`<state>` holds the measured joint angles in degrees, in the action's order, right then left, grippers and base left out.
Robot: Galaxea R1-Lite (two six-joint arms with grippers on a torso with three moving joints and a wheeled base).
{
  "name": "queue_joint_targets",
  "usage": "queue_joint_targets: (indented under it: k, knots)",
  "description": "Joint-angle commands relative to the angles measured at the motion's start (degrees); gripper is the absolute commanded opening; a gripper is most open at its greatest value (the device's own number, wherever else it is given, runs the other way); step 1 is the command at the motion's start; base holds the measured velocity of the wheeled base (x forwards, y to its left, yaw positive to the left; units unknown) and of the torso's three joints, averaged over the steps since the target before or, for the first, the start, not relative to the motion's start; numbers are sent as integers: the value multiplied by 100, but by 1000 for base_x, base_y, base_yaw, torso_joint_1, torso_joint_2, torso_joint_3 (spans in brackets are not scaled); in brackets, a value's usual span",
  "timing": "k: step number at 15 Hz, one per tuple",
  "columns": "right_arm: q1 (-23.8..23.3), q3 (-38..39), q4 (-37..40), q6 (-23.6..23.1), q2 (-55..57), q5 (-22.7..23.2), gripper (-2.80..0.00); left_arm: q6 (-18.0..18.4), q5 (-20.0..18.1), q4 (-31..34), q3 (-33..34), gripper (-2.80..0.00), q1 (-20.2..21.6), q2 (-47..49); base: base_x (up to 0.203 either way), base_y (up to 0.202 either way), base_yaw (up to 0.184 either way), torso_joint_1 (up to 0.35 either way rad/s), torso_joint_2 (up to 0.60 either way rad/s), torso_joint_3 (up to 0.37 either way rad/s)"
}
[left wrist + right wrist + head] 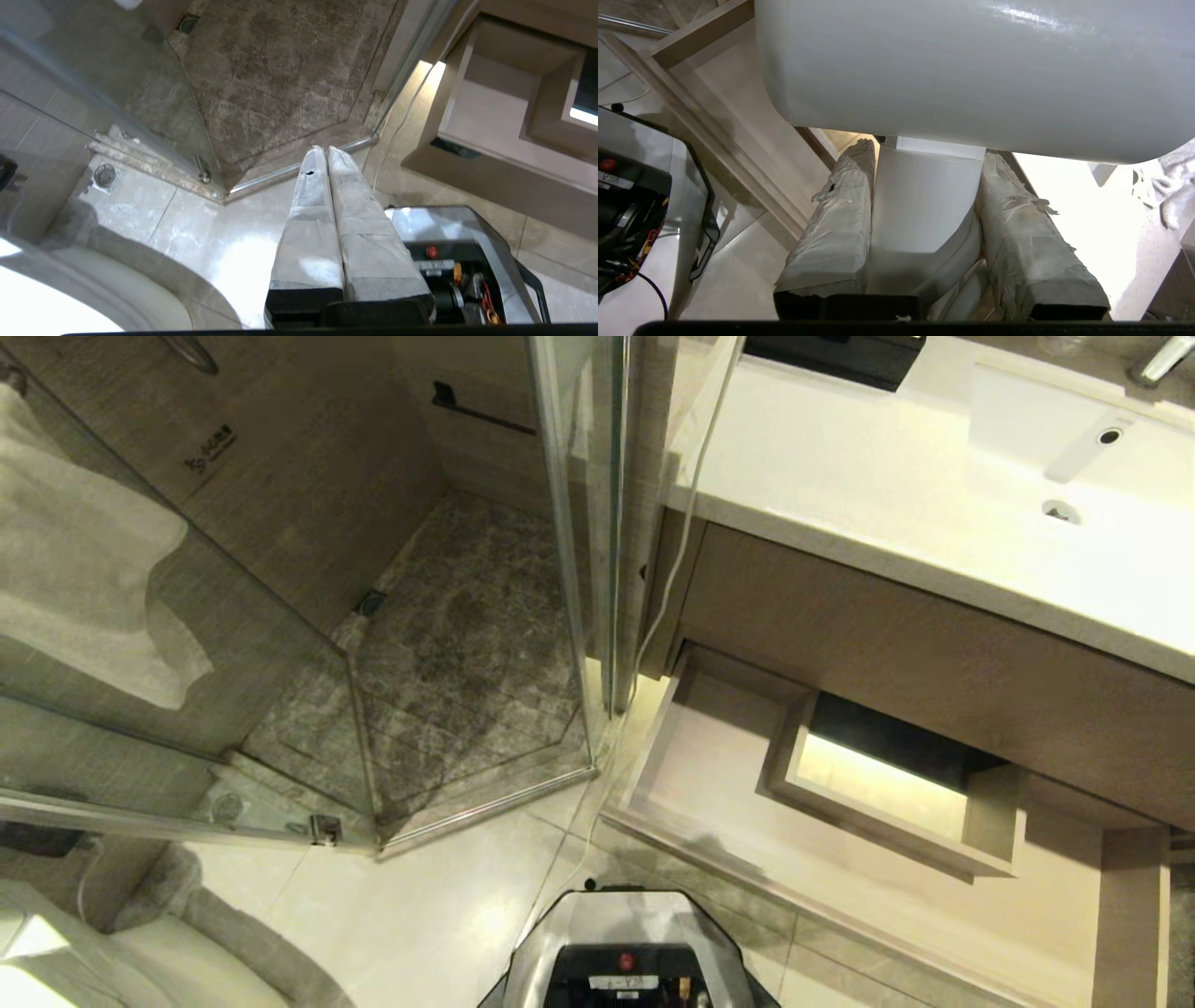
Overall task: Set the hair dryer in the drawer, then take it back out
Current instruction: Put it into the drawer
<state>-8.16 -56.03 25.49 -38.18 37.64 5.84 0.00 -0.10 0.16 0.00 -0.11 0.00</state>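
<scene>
Bathroom scene with the drawer (709, 784) standing pulled out below the vanity's taller wood panel (934, 653). In the head view the drawer is showing its pale U-shaped floor wrapping around a rectangular boxed cut-out (887, 784), and that floor is lying bare where it can be seen; neither arm is appearing in this view. Above, the white countertop (840, 467) is carrying a sink basin (1074, 448), and a thin white cord (686, 523) is hanging down from the counter's edge past the drawer's corner. To the left, the glass shower enclosure (448, 616) is standing over a mottled stone floor, with a towel (84, 560) hanging behind the glass. The robot's base (625, 952) is sitting on the light floor tiles just in front of the drawer. In the right wrist view, the right gripper (924, 177) is clenching the white handle of the hair dryer (971, 70), one taped finger pressing on each side, while the white barrel is lying crosswise just beyond the fingertips and filling most of the frame; the drawer's front edge is visible behind and to one side of it. In the left wrist view, the left gripper (324, 149) is hanging over the floor tiles beside the base, its two taped fingers pressed together with nothing between them.
</scene>
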Motion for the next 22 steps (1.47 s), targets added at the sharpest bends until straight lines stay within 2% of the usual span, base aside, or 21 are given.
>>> queue_joint_targets:
  k: [1,9,14,22]
  knots:
    - [-2,22,9,-23,-29,5,-280,0,1,2,0,-280,2,0,0,0,0,-140,-165,-316]
    - [-2,145,9,-12,-170,-4,-280,0,1,2,9,-280,2,0,0,0,0,-104,-246,-347]
    - [16,220,4,65,-241,13,-280,0,1,2,9,-280,2,0,0,0,0,-136,175,21]
    - [16,347,9,91,-363,5,-280,0,1,2,9,-280,2,0,0,0,0,-180,310,131]
